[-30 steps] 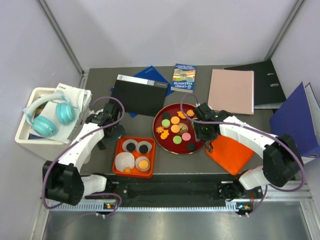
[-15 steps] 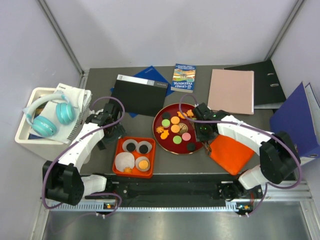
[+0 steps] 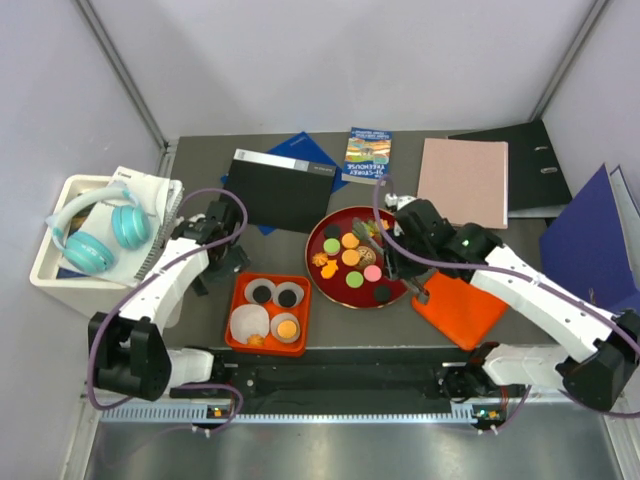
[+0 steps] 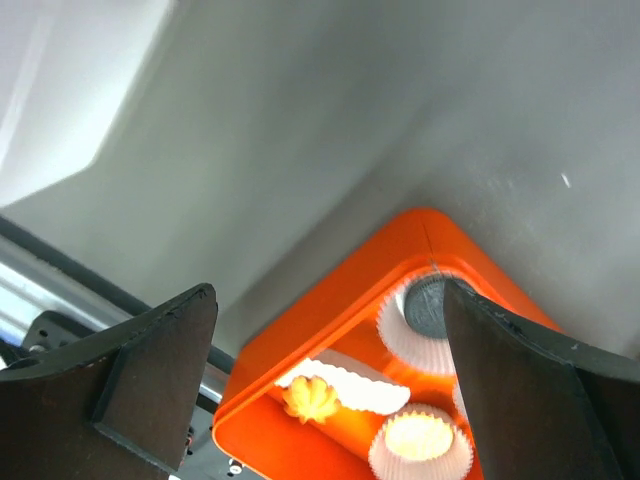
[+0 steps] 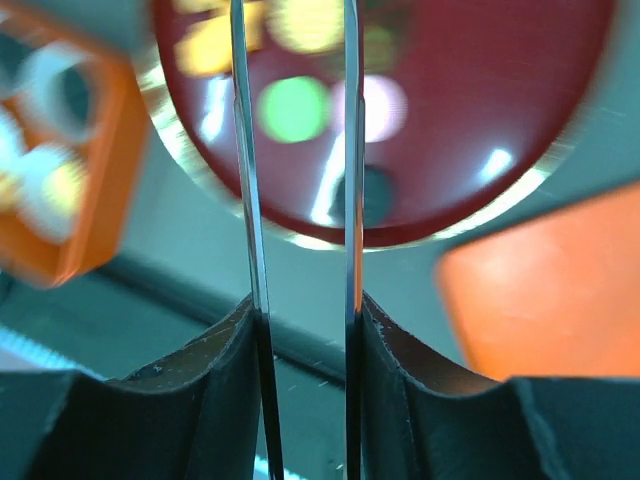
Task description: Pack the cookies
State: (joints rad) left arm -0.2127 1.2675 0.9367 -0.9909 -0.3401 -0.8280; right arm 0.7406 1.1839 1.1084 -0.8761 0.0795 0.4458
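Note:
The cookies [image 3: 350,258] lie on a red round plate [image 3: 318,281]: green, orange, pink and black discs and orange leaf shapes. An orange tray [image 3: 237,345] holds white paper cups with two black discs [image 3: 262,293] and an orange disc [image 3: 286,328], plus a loose orange leaf [image 3: 256,341]. My right gripper [image 3: 378,245] hovers over the plate's right side. It holds a pair of metal tongs, their two long arms apart with nothing between them, over a green disc [image 5: 292,108]. My left gripper [image 3: 222,262] is open and empty above the tray's far left corner [image 4: 330,300].
An orange lid [image 3: 458,305] lies right of the plate. A white bin with teal headphones [image 3: 95,235] stands at the left. A black binder [image 3: 280,188], a blue booklet [image 3: 367,155], a pink folder [image 3: 463,180] and a blue binder [image 3: 590,240] line the back and right.
My right arm has swung and stretched out, and its gripper has shifted a little over the plate's right side. My left arm has barely moved.

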